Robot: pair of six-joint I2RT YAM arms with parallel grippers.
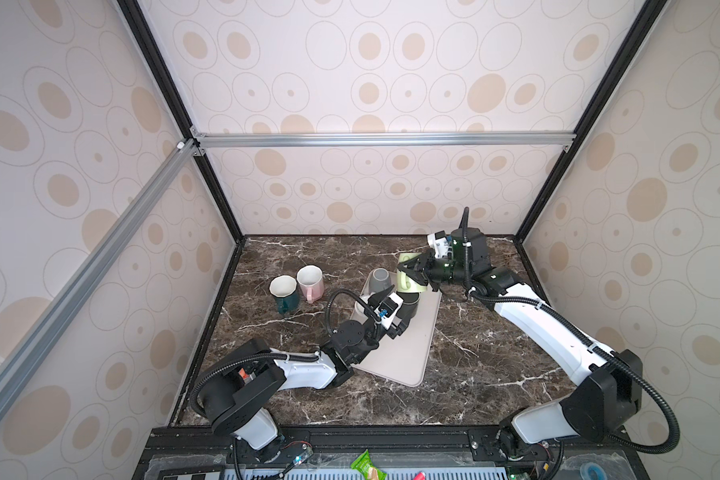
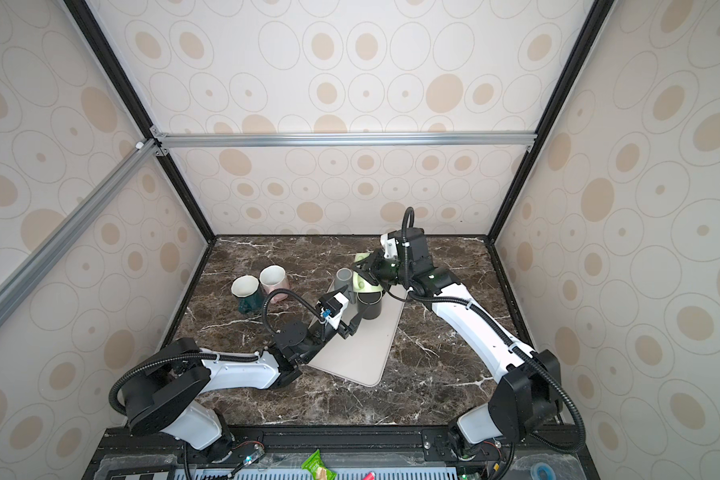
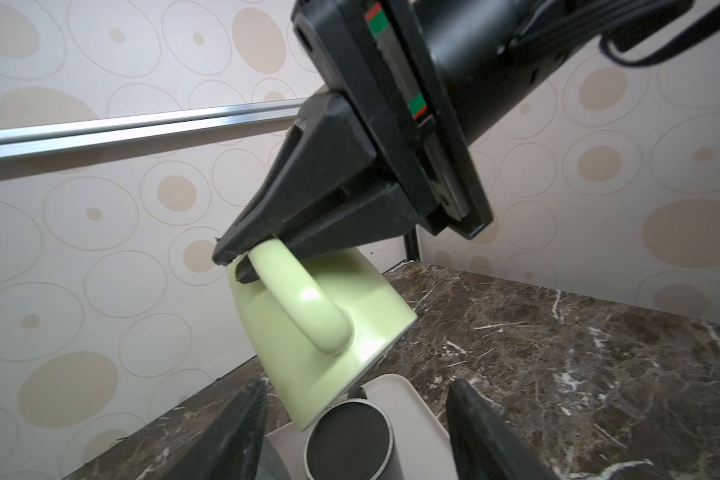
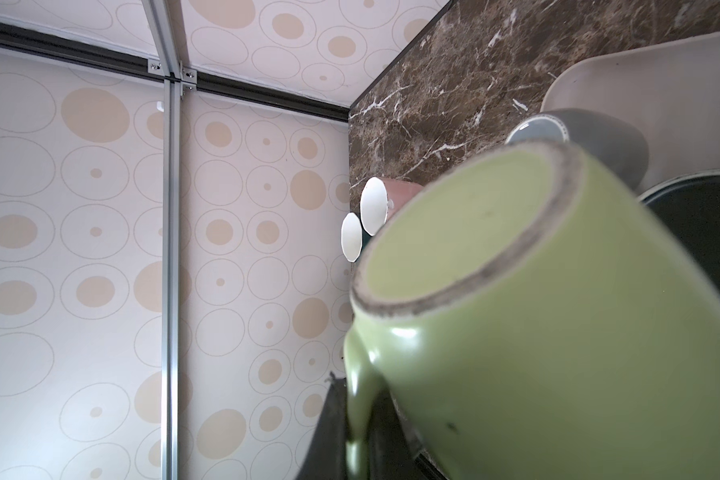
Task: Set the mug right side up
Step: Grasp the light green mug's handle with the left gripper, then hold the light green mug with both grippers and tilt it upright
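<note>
**Right gripper** [image 3: 242, 262]: fingers pinched on the handle of the green mug [image 3: 292, 332], which hangs tilted from the fingertips over the tray [image 3: 395, 384]. **Left gripper** [image 3: 356, 386]: fingers spread, pointing up at the mug. A black mug [image 3: 350, 436] stands between the left gripper's fingers, touching neither.

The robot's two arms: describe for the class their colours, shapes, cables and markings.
The left arm and right arm have white shells between black joints; a ribbed black cable loops along each. The left hand and right hand are black, with two tapering wedge-shaped fingers. Small green-and-red marks sit on the right hand's body.
</note>
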